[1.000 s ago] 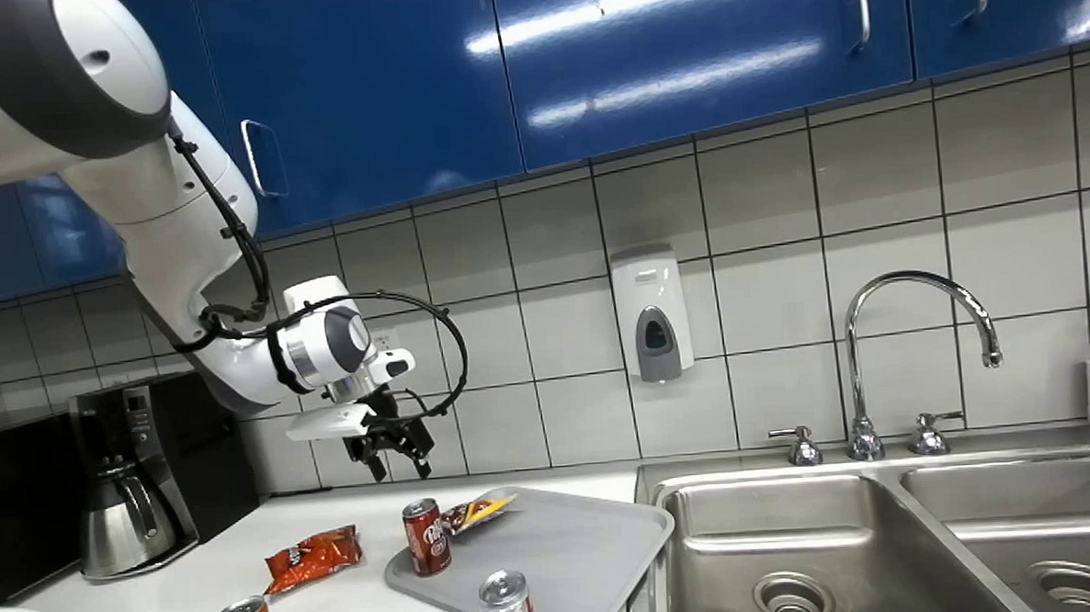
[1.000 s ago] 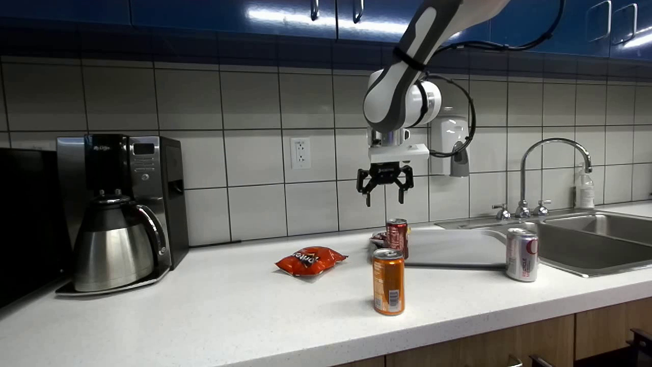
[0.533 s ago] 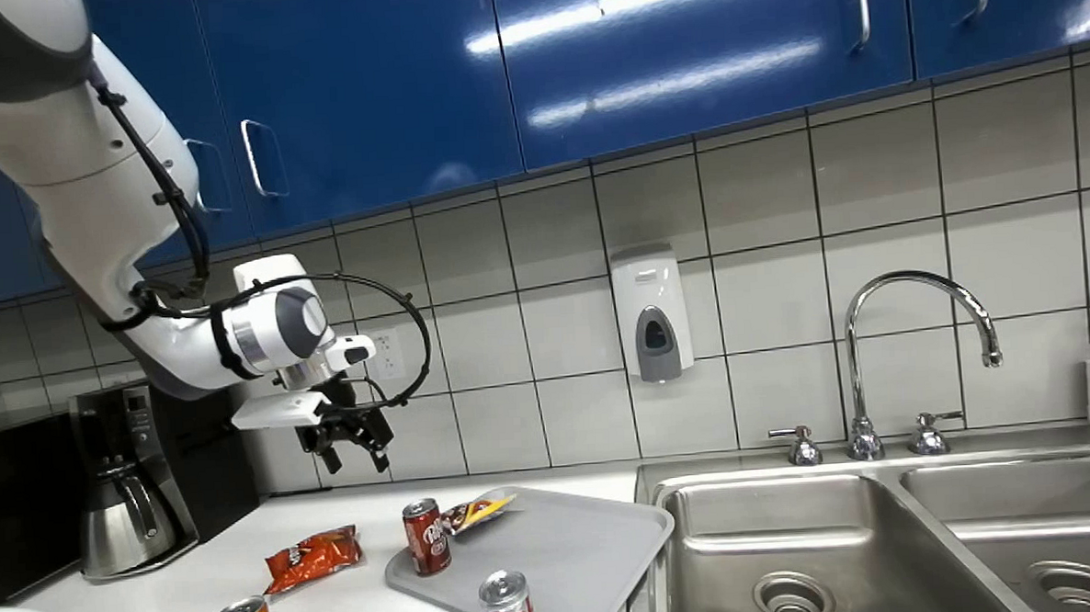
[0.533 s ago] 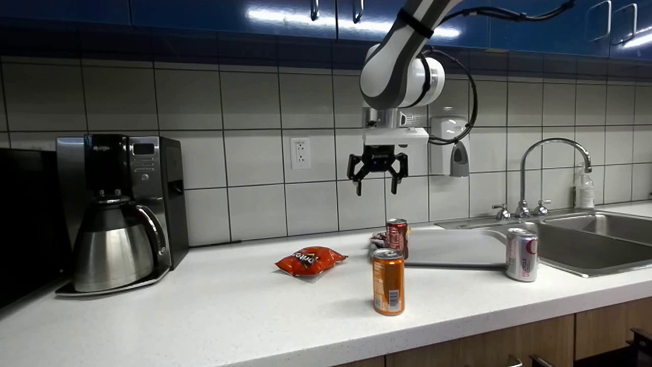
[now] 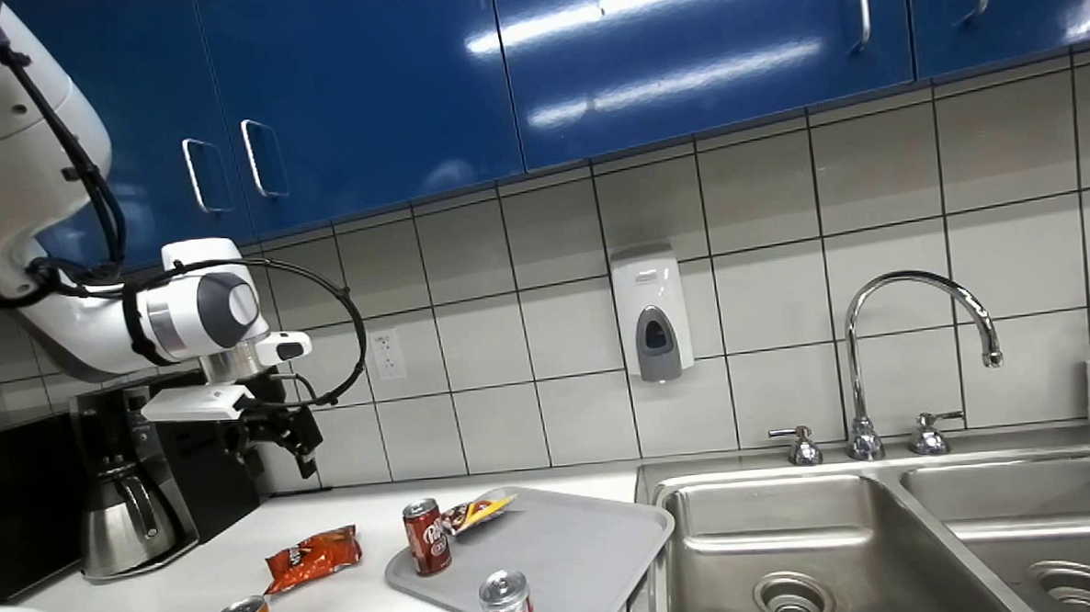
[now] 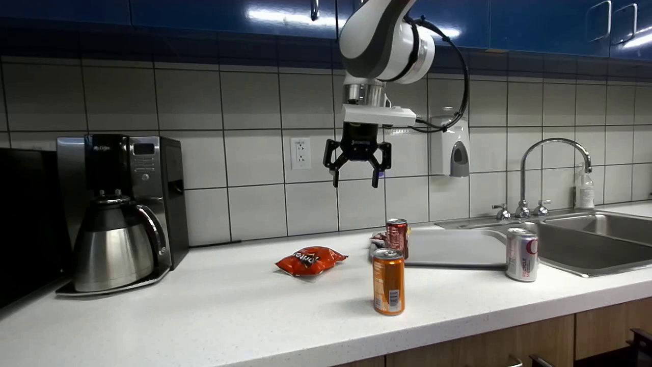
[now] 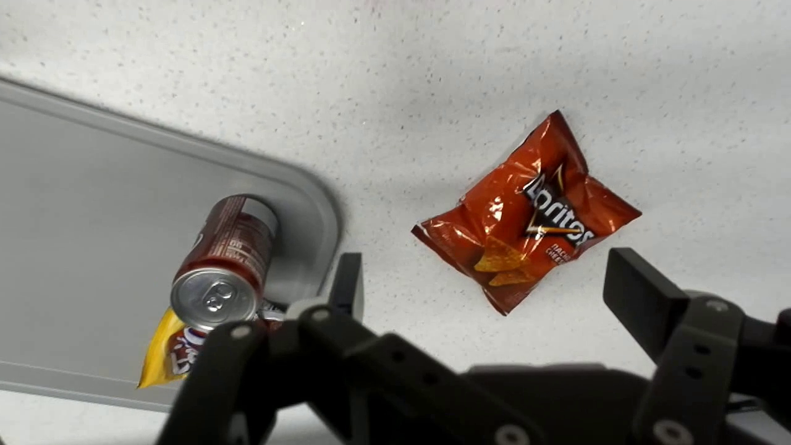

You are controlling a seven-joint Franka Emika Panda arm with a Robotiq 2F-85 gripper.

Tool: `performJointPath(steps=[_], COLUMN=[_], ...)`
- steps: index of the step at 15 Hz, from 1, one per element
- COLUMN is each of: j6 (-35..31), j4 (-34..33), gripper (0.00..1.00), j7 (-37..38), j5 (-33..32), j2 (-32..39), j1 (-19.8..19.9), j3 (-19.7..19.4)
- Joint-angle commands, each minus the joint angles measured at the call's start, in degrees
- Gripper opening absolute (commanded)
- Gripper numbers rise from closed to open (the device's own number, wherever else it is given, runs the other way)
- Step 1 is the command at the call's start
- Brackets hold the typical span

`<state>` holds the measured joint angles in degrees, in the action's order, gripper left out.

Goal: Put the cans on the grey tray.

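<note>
Support: counter (image 6: 204,316) fills the lower frame in an exterior view; tray (image 6: 453,247) lies on it, right of centre. Tool: gripper (image 6: 355,182), upper centre, well above the counter, pointing down, fingers apart, nothing between them. Wrist view centres on the red packet (image 7: 525,216), well below the fingers; not a task item.

Cans: red can (image 5: 427,537) upright at the tray's left corner. Silver can (image 6: 521,255) upright on the counter, just in front of the tray. Orange can (image 6: 388,283) upright, lower centre; my guess for the next pick. It lies below the gripper, slightly right and closer to the foreground, long axis vertical, parallel to the fingers. Probably needs a foreground shift, then descent.

Unclear: orange can absent from wrist view; whether silver can touches the tray, cannot tell. Yellow packet (image 7: 162,352) on the tray, partly hidden by red can and gripper.
</note>
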<state>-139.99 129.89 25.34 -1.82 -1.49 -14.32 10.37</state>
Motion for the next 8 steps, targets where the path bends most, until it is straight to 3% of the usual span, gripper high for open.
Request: performJointPath(steps=[1,8], j6=[4.8,4.2], j4=[1.5,0.5], gripper=[1.00,1.00], j7=[0.3,0.0], j5=[1.6,0.7], j2=[-3.9,-2.4], j1=[0.2,0.8], j3=[1.9,2.5])
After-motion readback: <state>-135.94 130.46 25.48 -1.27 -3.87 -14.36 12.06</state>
